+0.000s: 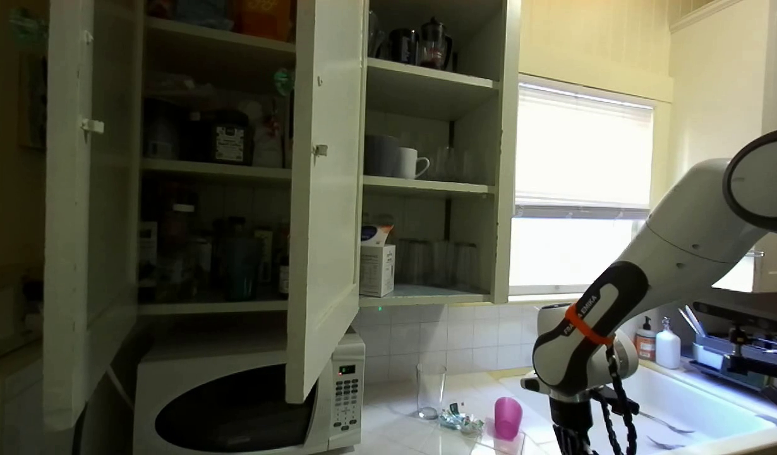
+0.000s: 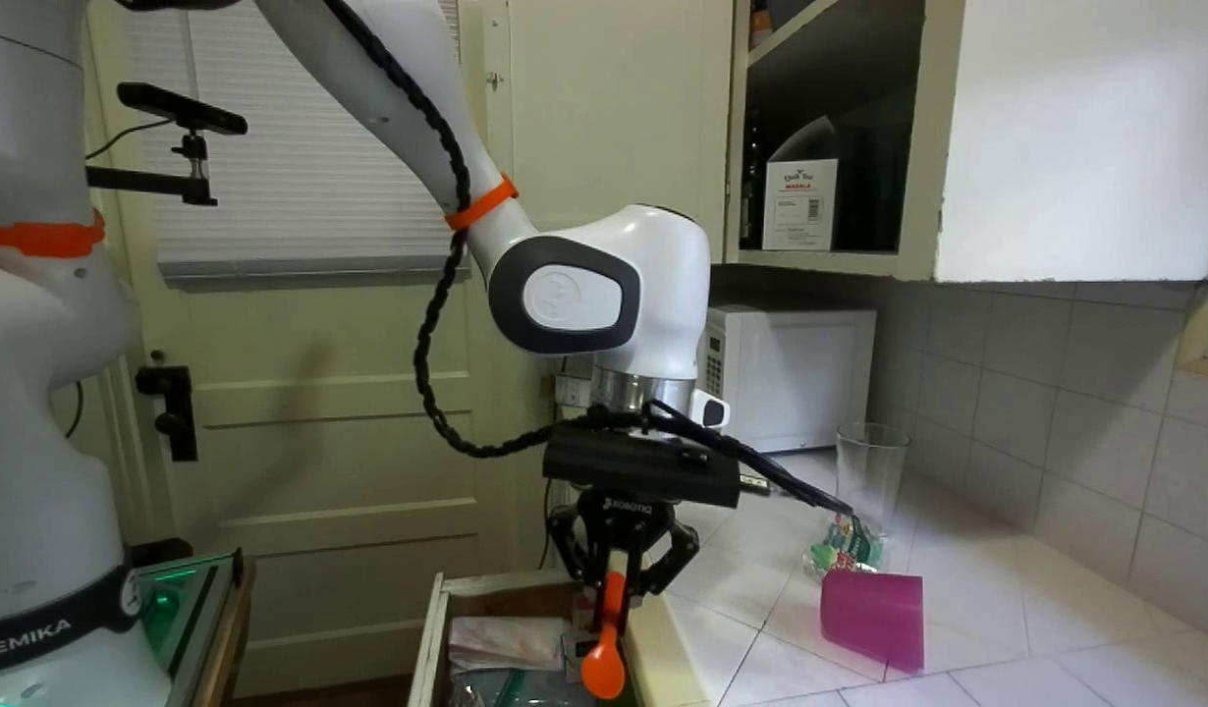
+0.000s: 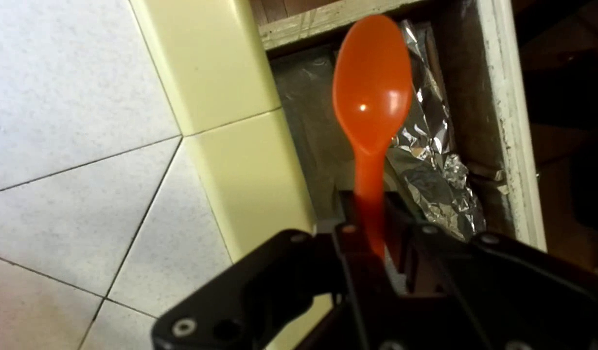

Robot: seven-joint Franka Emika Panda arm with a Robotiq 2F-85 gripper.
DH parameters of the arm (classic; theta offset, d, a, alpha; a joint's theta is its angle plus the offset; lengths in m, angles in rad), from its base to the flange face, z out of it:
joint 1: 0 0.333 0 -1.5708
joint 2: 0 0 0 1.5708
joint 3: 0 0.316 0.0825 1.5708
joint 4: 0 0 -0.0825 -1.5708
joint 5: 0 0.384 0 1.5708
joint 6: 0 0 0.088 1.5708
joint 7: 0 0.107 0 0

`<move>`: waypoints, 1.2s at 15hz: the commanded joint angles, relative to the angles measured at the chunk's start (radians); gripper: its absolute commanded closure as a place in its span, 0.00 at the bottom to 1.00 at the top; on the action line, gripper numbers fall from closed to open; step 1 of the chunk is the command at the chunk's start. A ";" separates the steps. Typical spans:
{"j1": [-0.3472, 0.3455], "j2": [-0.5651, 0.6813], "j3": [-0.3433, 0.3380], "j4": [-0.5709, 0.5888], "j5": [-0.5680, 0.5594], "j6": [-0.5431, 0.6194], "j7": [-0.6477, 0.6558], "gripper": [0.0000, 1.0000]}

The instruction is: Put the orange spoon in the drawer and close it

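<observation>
Below the black, two-fingered gripper [image 3: 369,206], a cream-painted wooden drawer [image 3: 510,121] stood open, crumpled silver foil [image 3: 435,184] inside it. The fingers were clamped on the handle of the glossy orange spoon [image 3: 374,87], whose oval bowl hung past the fingertips, over the drawer. Beside the gripper ran a pale-yellow tiled counter edge [image 3: 250,184]; farther out that way sat a pink, tumbler-shaped cup [image 2: 871,621].

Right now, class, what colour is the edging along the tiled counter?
Pale yellow; the edging shows best in the wrist view.
</observation>
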 commanded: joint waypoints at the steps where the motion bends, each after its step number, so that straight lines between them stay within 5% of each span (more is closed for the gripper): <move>1: -0.059 -0.006 -0.007 0.007 0.104 -0.042 -0.159 0.96; 2: -0.027 0.008 -0.001 0.004 0.035 -0.003 -0.073 0.82; 5: -0.056 0.004 -0.011 0.005 0.080 -0.013 -0.132 0.82; 6: -0.057 0.004 -0.011 0.007 0.082 -0.015 -0.133 0.96; 10: 0.046 -0.021 0.055 -0.067 -0.128 0.025 -0.049 0.96; 18: 0.252 0.048 0.240 -0.045 -0.198 -0.039 0.167 0.96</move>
